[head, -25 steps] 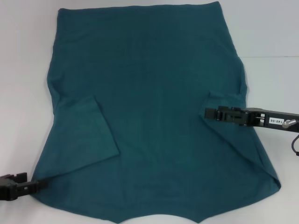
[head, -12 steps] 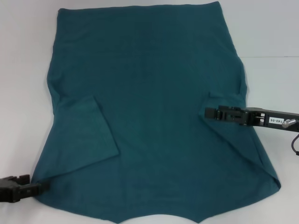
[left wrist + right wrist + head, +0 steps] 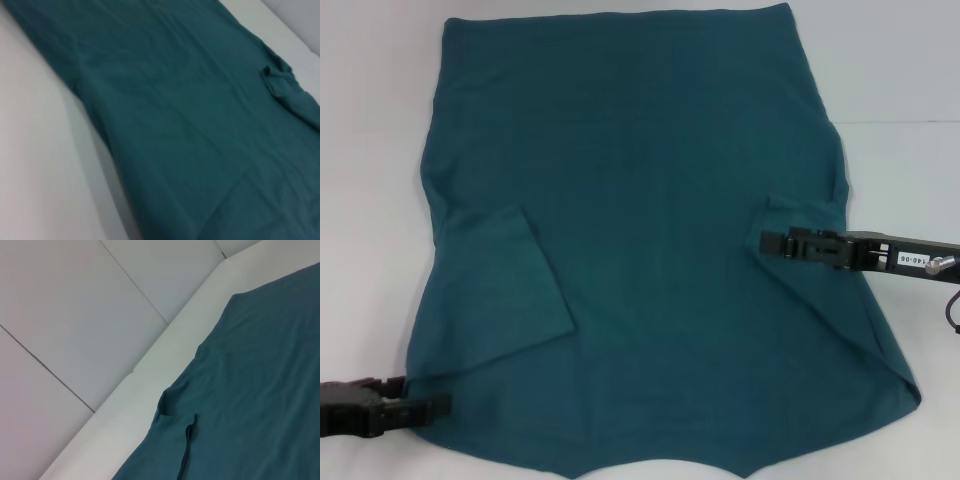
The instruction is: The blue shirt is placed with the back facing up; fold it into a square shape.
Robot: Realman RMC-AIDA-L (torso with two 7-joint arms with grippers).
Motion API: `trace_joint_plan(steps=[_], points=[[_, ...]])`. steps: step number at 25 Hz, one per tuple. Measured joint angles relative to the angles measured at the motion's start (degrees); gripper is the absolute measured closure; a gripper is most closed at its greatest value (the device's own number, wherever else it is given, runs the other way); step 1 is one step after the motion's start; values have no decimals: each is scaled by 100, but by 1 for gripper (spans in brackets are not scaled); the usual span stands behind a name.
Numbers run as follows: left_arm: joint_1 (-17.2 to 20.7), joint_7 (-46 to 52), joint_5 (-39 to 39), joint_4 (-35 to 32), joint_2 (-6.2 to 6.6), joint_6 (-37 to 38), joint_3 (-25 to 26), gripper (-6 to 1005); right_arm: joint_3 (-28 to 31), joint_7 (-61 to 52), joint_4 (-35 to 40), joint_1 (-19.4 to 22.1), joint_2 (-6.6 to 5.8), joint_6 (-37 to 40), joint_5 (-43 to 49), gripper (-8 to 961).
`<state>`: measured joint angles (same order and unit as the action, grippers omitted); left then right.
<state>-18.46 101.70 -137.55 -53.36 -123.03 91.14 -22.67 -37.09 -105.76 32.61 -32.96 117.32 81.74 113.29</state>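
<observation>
White bench [image 3: 900,60] carries the blue shirt [image 3: 650,240]; left gripper [image 3: 438,404] lower left at the shoulder, right gripper [image 3: 765,242] centre right over fabric — jaws' state I cannot tell.

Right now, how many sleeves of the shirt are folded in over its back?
2. On the blue shirt, one sleeve lies folded in on the robot's left side; the other sleeve on the right, beside the right pincer.
</observation>
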Motion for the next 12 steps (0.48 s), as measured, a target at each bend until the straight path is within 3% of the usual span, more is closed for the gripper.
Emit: trace_joint_plan(steps=[12], points=[[-167, 5, 5, 11, -16, 201, -77, 123, 75, 38, 0, 28, -3, 4, -8, 40]])
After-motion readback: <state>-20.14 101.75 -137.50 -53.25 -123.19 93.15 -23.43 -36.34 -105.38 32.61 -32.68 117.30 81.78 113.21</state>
